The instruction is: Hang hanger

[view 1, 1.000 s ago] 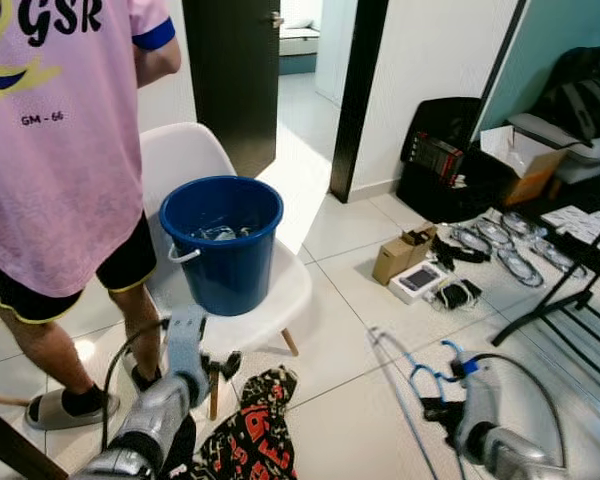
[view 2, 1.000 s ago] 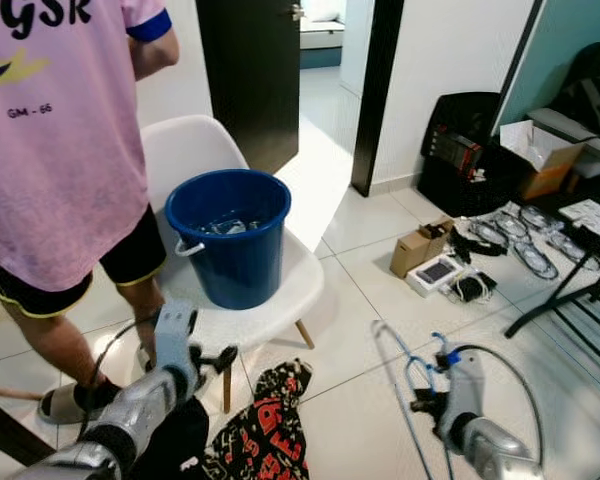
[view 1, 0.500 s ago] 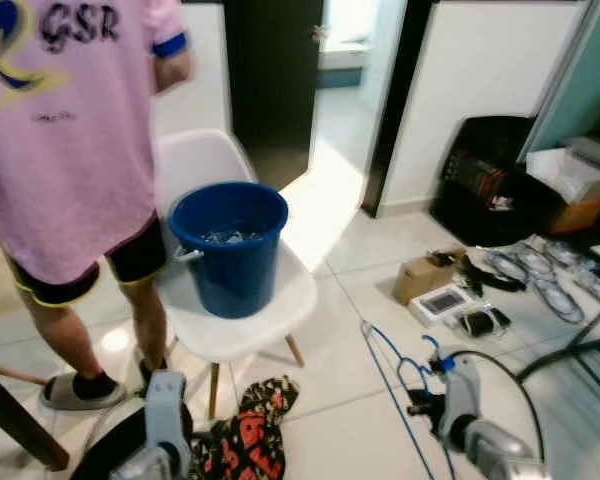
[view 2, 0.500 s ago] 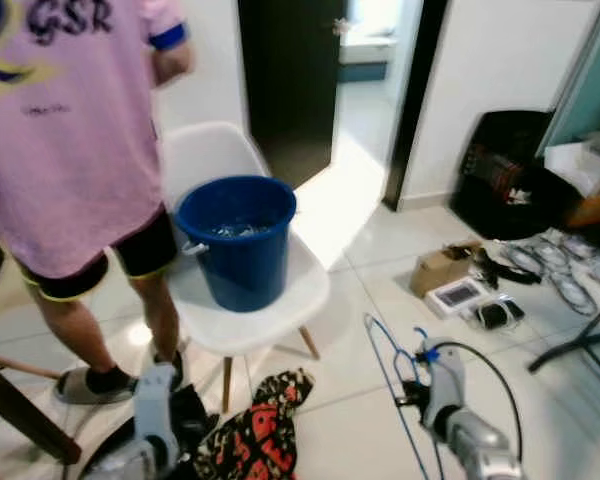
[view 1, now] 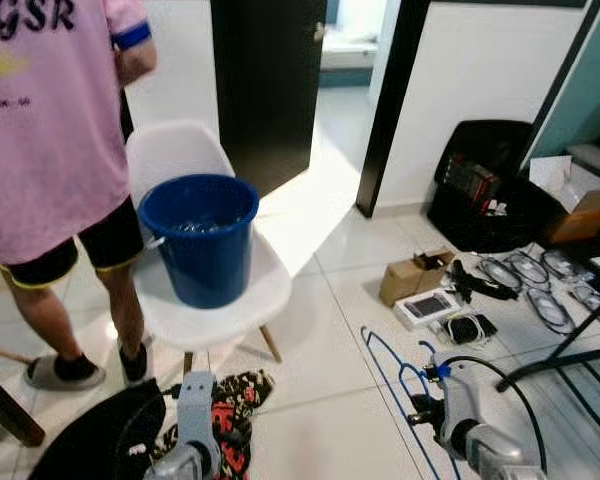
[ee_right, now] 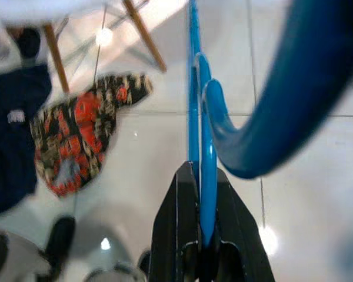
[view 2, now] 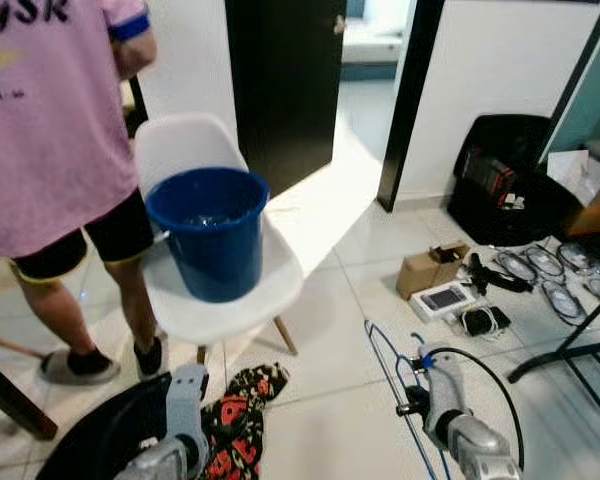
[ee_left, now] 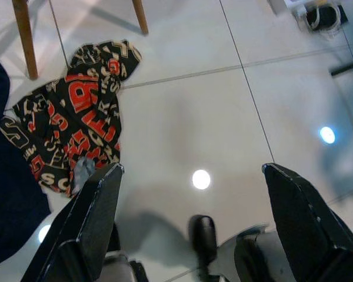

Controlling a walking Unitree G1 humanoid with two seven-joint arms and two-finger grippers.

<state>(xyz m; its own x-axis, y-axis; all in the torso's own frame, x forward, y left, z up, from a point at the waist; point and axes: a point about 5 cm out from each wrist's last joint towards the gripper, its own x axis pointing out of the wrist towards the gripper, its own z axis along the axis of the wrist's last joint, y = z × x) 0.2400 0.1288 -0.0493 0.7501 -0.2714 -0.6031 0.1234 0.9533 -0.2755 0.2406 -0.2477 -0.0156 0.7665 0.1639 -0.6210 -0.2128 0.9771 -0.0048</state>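
Right gripper point(ee_right: 201, 235), fingers clamped together on the thin blue wire hanger point(view 2: 390, 375), is being held low above the pale tiled floor point(view 2: 320, 400), presumably for carrying toward a rail, while the left gripper point(ee_left: 188, 194) is being kept spread open and empty.

Blue bucket point(view 1: 198, 238) on white chair point(view 1: 220, 300); person point(view 1: 50, 150) beside.

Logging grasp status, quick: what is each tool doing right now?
Left tool: open, holding nothing, above the floor tiles.
Right tool: closed on the blue hanger.
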